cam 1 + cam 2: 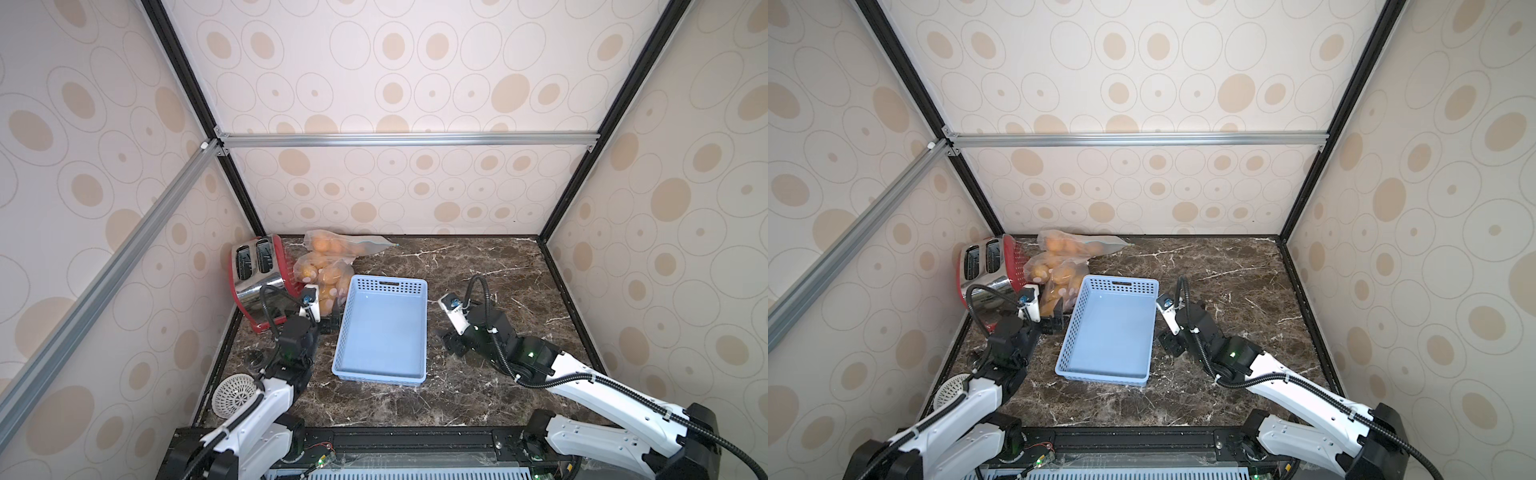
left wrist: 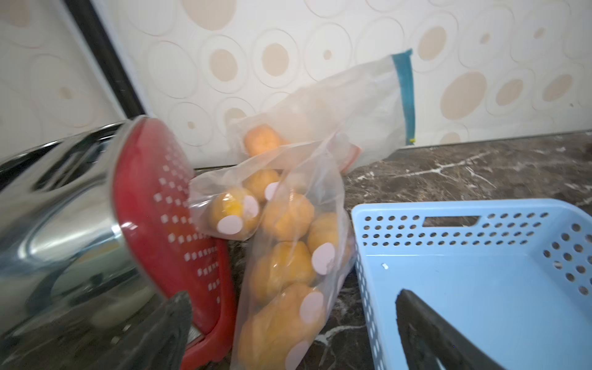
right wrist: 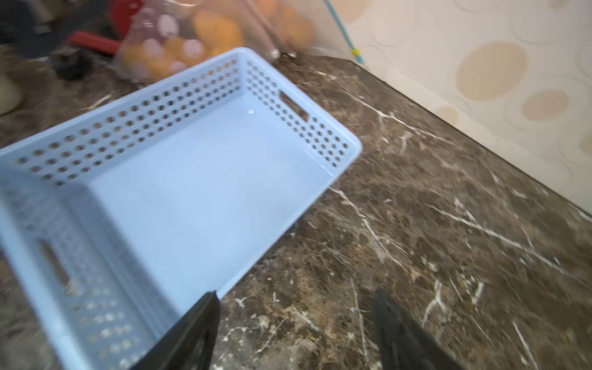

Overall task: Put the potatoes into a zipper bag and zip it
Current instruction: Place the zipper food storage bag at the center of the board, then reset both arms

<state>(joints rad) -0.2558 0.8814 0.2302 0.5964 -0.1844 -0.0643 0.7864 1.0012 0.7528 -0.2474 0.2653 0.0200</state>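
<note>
- While both are gaping empty, the left gripper (image 2: 293,296) is hanging between toaster (image 2: 153,205) and basket (image 1: 380,286), the right gripper (image 3: 296,296) over bare counter (image 1: 498,270).
- The potatoes (image 2: 288,217) are lying orange-yellow in clear bags (image 2: 352,105).

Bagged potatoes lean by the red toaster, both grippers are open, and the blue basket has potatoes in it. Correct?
No: the blue basket is empty, as the right wrist view shows. The rest stands: the bagged potatoes lean by the red toaster, and the left gripper and right gripper are open.
</note>
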